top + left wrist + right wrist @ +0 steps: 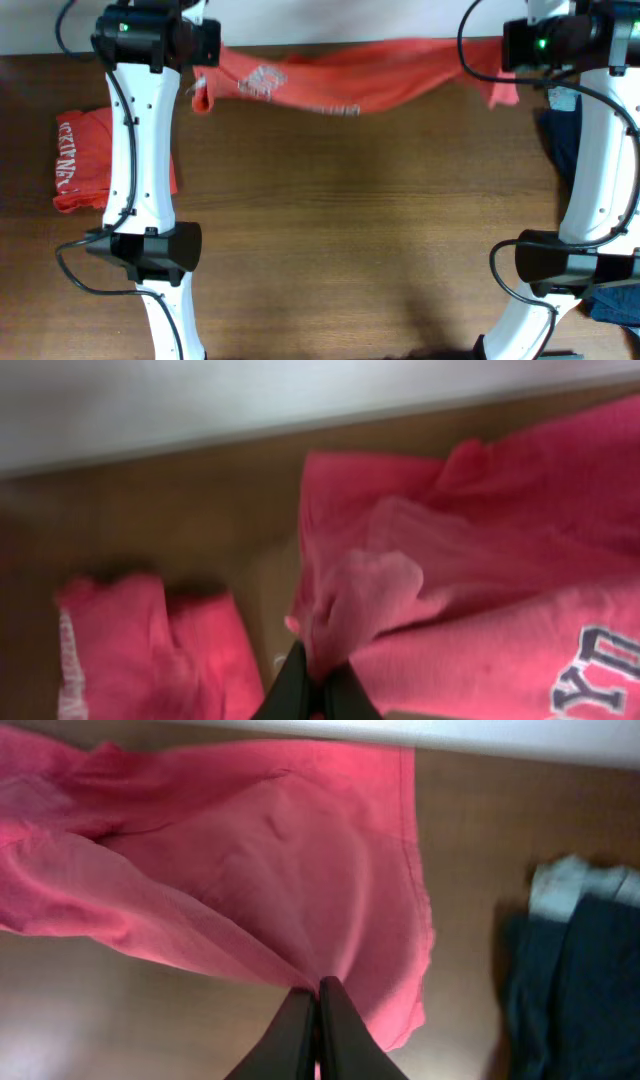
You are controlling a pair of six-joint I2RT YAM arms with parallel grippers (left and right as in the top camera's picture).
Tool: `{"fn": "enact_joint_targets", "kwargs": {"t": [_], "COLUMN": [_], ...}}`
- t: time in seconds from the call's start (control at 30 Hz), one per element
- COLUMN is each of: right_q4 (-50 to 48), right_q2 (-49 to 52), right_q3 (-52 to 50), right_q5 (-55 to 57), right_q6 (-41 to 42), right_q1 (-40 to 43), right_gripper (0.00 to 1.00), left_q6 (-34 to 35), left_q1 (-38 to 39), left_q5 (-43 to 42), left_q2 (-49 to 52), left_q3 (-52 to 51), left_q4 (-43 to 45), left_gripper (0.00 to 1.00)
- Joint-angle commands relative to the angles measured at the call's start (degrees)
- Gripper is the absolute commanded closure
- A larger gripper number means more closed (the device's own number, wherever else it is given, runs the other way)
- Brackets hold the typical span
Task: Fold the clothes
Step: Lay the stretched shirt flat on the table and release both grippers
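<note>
Overhead: shirt (350, 80) sags between my arms, so it's light, limp cotton. Left gripper (318, 672) and right gripper (318, 988) each clamp a bunched edge. I judge the corners the best hold.

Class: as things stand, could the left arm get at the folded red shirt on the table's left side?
Probably not yet: the left gripper is shut on the stretched shirt. The folded shirt lies close by, uncovered.

Red-orange shirt (370, 85) with white-navy lettering (590, 670), brown table (350, 230)
</note>
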State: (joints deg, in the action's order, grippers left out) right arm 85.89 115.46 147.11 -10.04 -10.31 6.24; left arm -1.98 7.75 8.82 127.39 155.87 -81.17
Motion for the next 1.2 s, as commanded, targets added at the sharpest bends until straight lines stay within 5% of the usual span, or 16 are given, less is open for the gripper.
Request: {"fn": "enact_joint_targets", "kwargs": {"t": [0.0, 0.3, 0.5, 0.73, 1.03, 1.17], "right_q4": [6.0, 11.5, 11.5, 11.5, 11.5, 11.5], "right_q2": [-0.5, -0.8, -2.4, -6.8, -16.3, -16.5], "right_q3": [0.6, -8.7, -19.9, -20.3, -20.3, -20.9], "right_q5": [-0.2, -4.3, -4.5, -4.8, -4.3, -4.4], "right_q6": [0.2, 0.2, -0.5, -0.6, 0.3, 0.3], "right_q1": [0.5, 0.5, 0.6, 0.6, 0.5, 0.5], "right_gripper": [0.96, 0.96, 0.96, 0.96, 0.87, 0.87], "left_q6": [6.1, 11.6, 11.6, 11.1, 8.8, 7.2], "left_q1": [0.0, 0.0, 0.0, 0.3, 2.3, 3.3], "left_q5": [0.0, 0.0, 0.0, -0.4, -4.1, -4.1], "left_q2": [-1.7, -1.7, -1.7, -2.0, -7.2, -8.2], "left_q3": [0.6, -9.2, -18.4, -18.6, -18.6, -18.6], "left_q4": [-6.4, -15.6, -15.1, -15.5, -15.5, -15.5], "left_gripper": [1.00, 0.99, 1.00, 1.00, 0.89, 0.70]}}
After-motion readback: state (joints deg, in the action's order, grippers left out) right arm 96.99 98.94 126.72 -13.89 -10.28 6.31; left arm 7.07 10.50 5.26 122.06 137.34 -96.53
